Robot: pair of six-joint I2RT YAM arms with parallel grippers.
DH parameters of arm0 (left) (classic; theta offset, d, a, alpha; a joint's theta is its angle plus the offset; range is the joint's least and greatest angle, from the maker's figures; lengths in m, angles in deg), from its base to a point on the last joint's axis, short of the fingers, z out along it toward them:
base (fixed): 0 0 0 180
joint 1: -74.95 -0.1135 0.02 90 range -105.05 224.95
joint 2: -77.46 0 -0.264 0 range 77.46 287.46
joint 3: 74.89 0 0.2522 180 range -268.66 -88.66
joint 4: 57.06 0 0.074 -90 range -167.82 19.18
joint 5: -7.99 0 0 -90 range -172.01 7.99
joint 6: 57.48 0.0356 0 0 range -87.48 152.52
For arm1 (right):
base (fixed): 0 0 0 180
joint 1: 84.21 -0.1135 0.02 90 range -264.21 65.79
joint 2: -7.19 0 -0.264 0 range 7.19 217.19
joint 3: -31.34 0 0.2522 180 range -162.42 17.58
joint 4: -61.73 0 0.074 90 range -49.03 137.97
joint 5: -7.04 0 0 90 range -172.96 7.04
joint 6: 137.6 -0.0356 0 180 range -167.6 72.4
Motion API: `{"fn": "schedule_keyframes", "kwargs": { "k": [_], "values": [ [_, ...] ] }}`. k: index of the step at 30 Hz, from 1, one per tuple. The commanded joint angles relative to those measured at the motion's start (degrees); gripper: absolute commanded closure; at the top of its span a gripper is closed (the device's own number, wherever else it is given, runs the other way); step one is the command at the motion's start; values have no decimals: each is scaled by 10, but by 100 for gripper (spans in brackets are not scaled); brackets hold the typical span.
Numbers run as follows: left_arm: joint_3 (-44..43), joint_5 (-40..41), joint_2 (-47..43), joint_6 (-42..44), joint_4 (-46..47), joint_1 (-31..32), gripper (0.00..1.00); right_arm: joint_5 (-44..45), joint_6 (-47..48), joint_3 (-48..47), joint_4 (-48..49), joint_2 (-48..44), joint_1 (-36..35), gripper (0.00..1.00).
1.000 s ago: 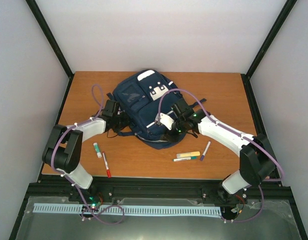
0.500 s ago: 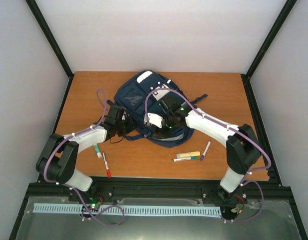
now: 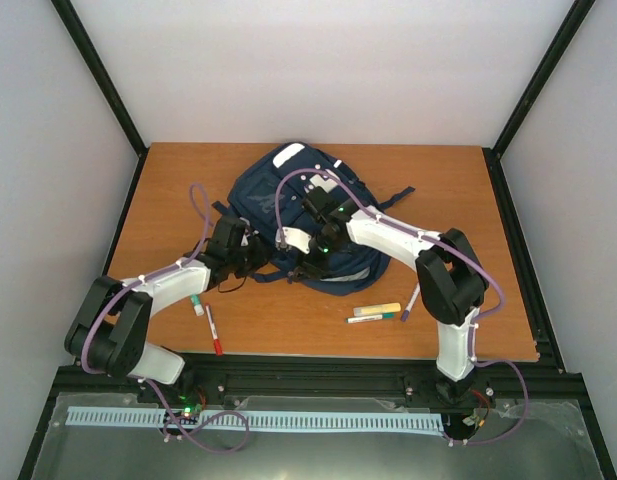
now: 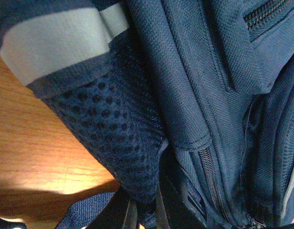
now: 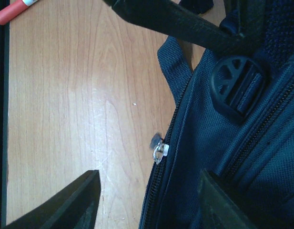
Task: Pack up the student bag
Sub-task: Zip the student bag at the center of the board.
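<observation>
The student bag (image 3: 258, 195) lies flat on the wooden table (image 3: 168, 190), towards the far middle of it, with both arms reaching in from the near side.

The left gripper (image 3: 250, 255) is at the bag's near-left edge. In the left wrist view its jaws are closed tight on the bag, with a fold of the dark mesh side pocket (image 4: 108, 129) pinched between the fingers (image 4: 173, 205). A pale reflective stripe (image 4: 56, 43) runs just above the mesh.

The right gripper (image 3: 310, 265) hangs over the bag's near edge, beside the left one. In its own view the right gripper (image 5: 150, 175) is spread open and grips nothing. One finger (image 5: 70, 202) is over bare wood, the other over navy fabric. Between them, along the edge of the bag, are a zipper line and its small silver zipper pull (image 5: 160, 151). A round black buckle (image 5: 237, 86) sits farther in on the bag.

A red-capped marker (image 3: 214, 330) lies on the table near the left arm, well apart from the bag.
</observation>
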Motion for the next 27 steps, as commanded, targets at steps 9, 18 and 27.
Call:
{"fn": "schedule_keyframes", "kwargs": {
  "k": [9,18,27],
  "values": [
    [4,-45,-15,-20,31,7,99,36,-171,130,97,-134,-7,63],
    [9,-40,-31,-41,40,18,99,47,-186,195,117,-130,-19,71],
    [36,-13,-50,-77,52,46,99,174,-209,189,159,-92,8,79]
  ]
}}
